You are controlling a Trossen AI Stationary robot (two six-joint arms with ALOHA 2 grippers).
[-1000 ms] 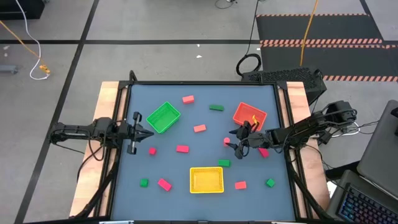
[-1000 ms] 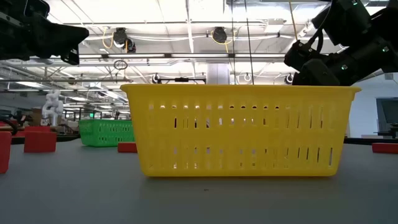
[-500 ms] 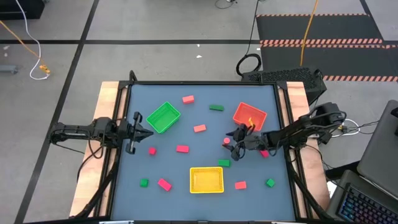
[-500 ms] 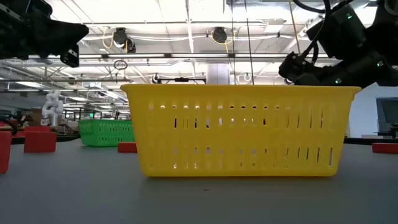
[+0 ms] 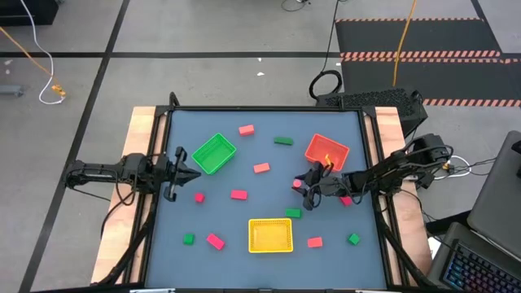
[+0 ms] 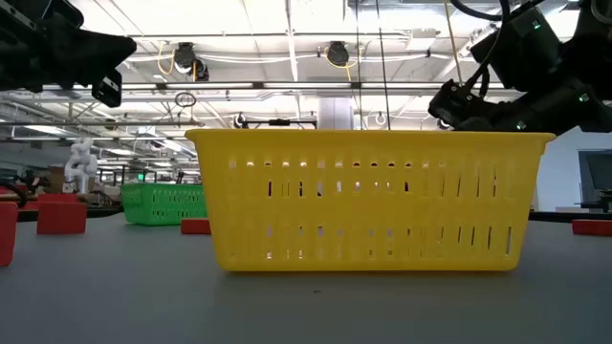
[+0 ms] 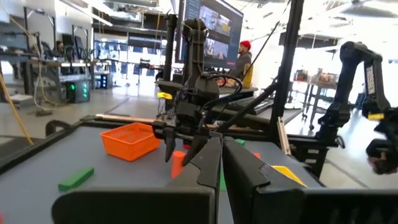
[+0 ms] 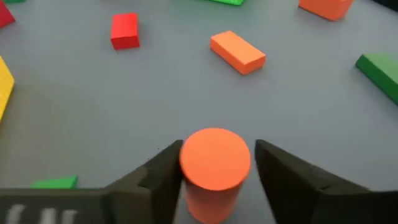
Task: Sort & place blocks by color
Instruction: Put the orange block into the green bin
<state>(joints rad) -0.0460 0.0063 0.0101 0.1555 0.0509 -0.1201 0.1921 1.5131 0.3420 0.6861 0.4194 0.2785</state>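
Green, red and salmon blocks lie scattered on the grey table. My right gripper point(image 5: 304, 188) point(image 8: 217, 148) is open and low over the table's right middle. Its fingers stand on either side of an upright salmon-orange cylinder block point(image 8: 214, 167) point(image 5: 298, 185), which stands on its end on the table. Beyond it lie a salmon block point(image 8: 238, 51) and a red block point(image 8: 125, 30). My left gripper point(image 5: 194, 172) point(image 7: 217, 155) is shut and hovers at the table's left edge, beside the green tray point(image 5: 214, 153). My right gripper has one finger point(image 8: 163, 173) close against the side of the salmon-orange cylinder point(image 8: 186, 163); whether it touches, I cannot tell. The other finger point(image 8: 287, 177) stands a small gap away. The fingers come slanting down from the table's right side.
The red-orange tray point(image 5: 326, 150) stands just behind my right gripper, and the yellow tray point(image 5: 269, 234) sits near the front edge. A green block point(image 5: 293, 213) and a crimson block point(image 5: 345, 199) lie close to my right arm. Bare table shows in the middle.
My right gripper has moved down and toward the table's left, so that its fingers now stand on either side of the cylinder block. The cylinder has stayed in place. The gripper is now closing.
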